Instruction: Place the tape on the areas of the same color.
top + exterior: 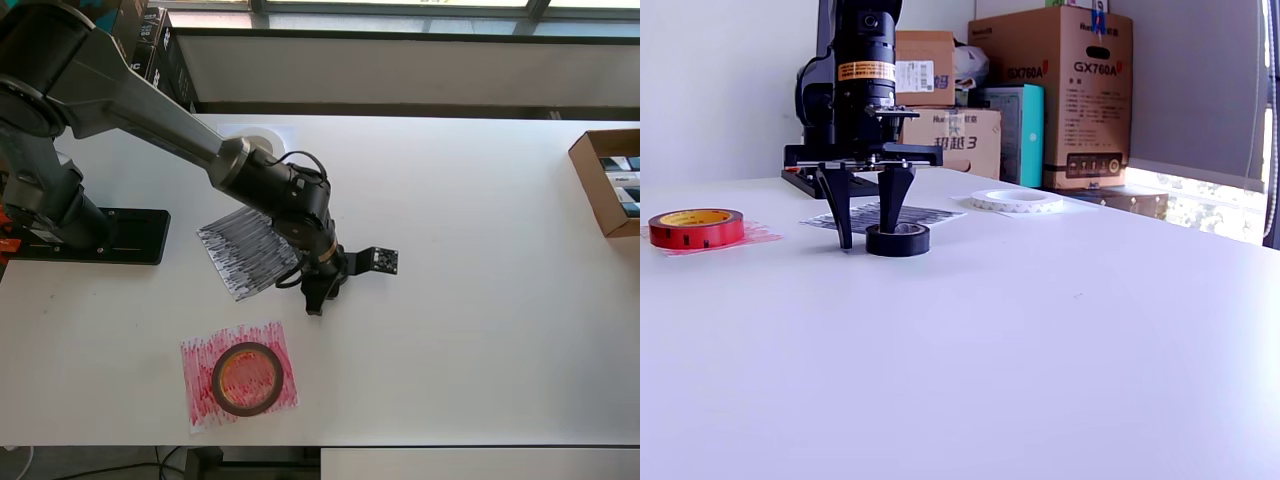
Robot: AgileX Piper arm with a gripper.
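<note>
1. The black two-finger gripper (868, 235) points straight down at the white table (1040, 330), jaws spread; one finger stands inside the hole of the black tape roll (898, 240), the other outside it on the exterior view's left. Whether the fingers touch the roll cannot be told.
2. The black tape roll lies flat, hole axis vertical, on bare table just beside the black-scribbled paper sheet (246, 250).
3. The red tape roll (246, 379) lies flat on the red-scribbled paper sheet (195, 385).
4. The white tape roll (1016, 200) lies flat farther back, on a white sheet barely distinguishable from the table.
5. Legible writing: "GX760A" on the large brown cardboard box (1088, 95).
</note>
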